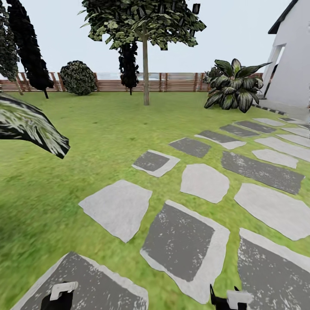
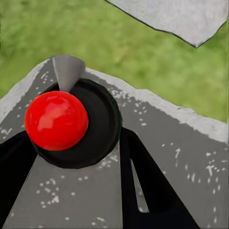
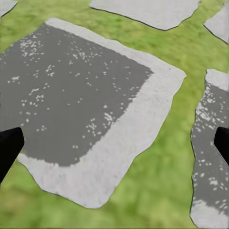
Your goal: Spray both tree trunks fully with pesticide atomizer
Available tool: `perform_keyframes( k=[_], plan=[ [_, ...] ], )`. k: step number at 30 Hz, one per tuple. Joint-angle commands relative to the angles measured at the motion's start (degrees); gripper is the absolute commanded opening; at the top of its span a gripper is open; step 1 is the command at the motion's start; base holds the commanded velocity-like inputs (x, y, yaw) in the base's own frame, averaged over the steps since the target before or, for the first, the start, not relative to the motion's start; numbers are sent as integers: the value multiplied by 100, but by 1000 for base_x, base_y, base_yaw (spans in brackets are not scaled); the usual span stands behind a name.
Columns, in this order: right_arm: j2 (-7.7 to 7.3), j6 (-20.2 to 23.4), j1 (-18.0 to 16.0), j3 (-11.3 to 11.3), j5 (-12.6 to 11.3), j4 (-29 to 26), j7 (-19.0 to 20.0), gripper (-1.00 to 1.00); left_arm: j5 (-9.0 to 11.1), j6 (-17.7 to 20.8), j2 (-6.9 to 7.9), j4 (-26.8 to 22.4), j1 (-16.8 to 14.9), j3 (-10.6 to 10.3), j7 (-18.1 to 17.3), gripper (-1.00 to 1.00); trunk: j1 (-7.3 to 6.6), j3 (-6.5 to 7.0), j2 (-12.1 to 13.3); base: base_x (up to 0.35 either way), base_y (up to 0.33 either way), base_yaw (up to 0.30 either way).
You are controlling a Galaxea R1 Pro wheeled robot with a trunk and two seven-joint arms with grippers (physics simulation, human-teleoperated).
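Note:
Seen from above in the left wrist view, the pesticide atomizer (image 2: 56, 120) is a dark round bottle with a glossy red top. My left gripper (image 2: 71, 143) is shut on it, a black finger on each side, above a dark stepping stone (image 2: 181, 157). The left gripper (image 1: 60, 297) also shows at the head view's lower edge. My right gripper (image 3: 114, 145) is open and empty over a grey paving slab (image 3: 81, 95), and appears at the bottom right (image 1: 228, 299). One tree (image 1: 144, 21) with a straight bare trunk (image 1: 146, 73) stands far ahead on the lawn, before the slat fence (image 1: 181, 82).
A path of grey stepping stones (image 1: 202, 181) runs from my feet to the right toward a white house (image 1: 292, 64). A broad-leaved plant (image 1: 234, 84) stands by the house. Dark cypress-like trees (image 1: 28, 47), a round bush (image 1: 77, 77) and a near leaf (image 1: 30, 127) are on the left.

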Motion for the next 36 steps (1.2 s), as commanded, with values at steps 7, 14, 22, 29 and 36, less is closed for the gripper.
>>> perform_keyframes(
  k=[7, 14, 22, 29, 36],
  plan=[
    [3, -15, -3, 3, 10, 4, -16, 100, -47, -18, -3, 4, -4, 49, -37, -100, 3, -5, -2, 340, 0, 0],
    [2, -15, -3, 3, 10, 4, -16, 100, -48, -18, -3, 4, -5, 47, -37, -100, 3, -5, -2, 340, 0, 0],
    [2, -15, -3, 3, 10, 4, -16, 100, -54, -18, -3, 4, -4, 41, -37, -100, 3, -5, -2, 340, 0, 0],
    [3, -15, -3, 3, 10, 4, -16, 100, -49, -18, -4, 4, -5, 40, -37, -100, 3, -5, -2, 340, 0, 0],
    [0, -15, -3, 3, 10, 4, -16, 100, -48, -18, -4, 4, -6, 40, -37, -100, 3, -5, -2, 340, 0, 0]
  ],
)
